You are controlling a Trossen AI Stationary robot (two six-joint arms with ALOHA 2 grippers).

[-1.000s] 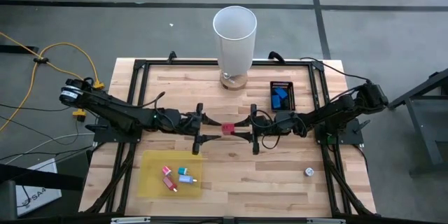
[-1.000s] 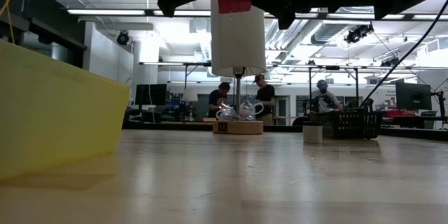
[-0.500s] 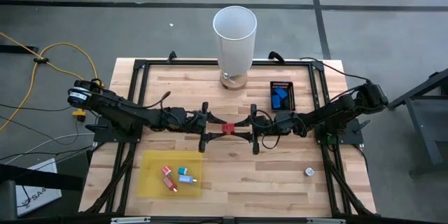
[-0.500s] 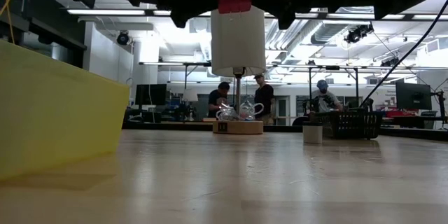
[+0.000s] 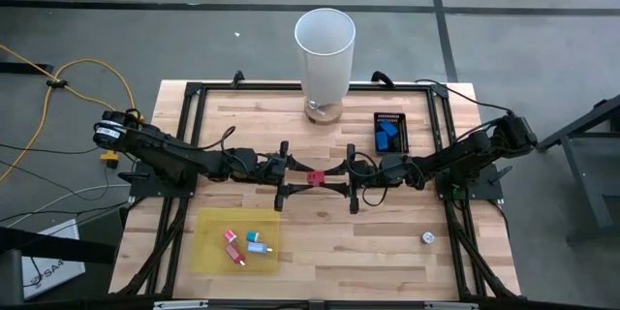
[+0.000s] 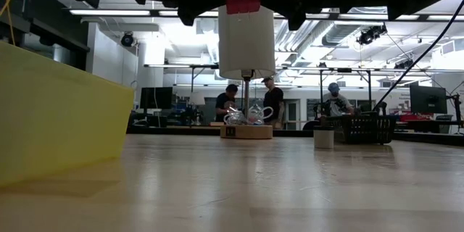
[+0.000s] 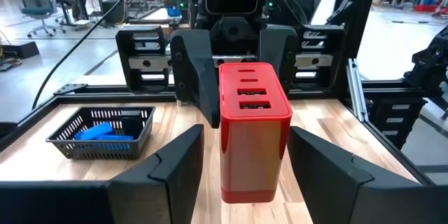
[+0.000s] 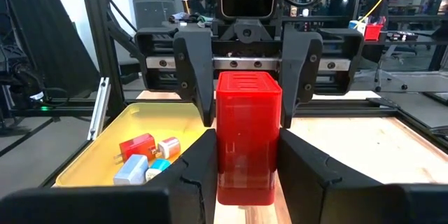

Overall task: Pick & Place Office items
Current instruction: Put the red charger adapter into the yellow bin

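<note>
Mid-air handover above the table's (image 5: 387, 242) centre: my right end effector (image 8: 246, 155) grips the red block (image 5: 315, 177) while my left end effector (image 7: 245, 155) brackets it, fingers parted, so next I must close the left before releasing the right.

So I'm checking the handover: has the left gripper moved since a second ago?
Yes. In the high view the left gripper has advanced toward the red block, away from the table's left edge.
</note>
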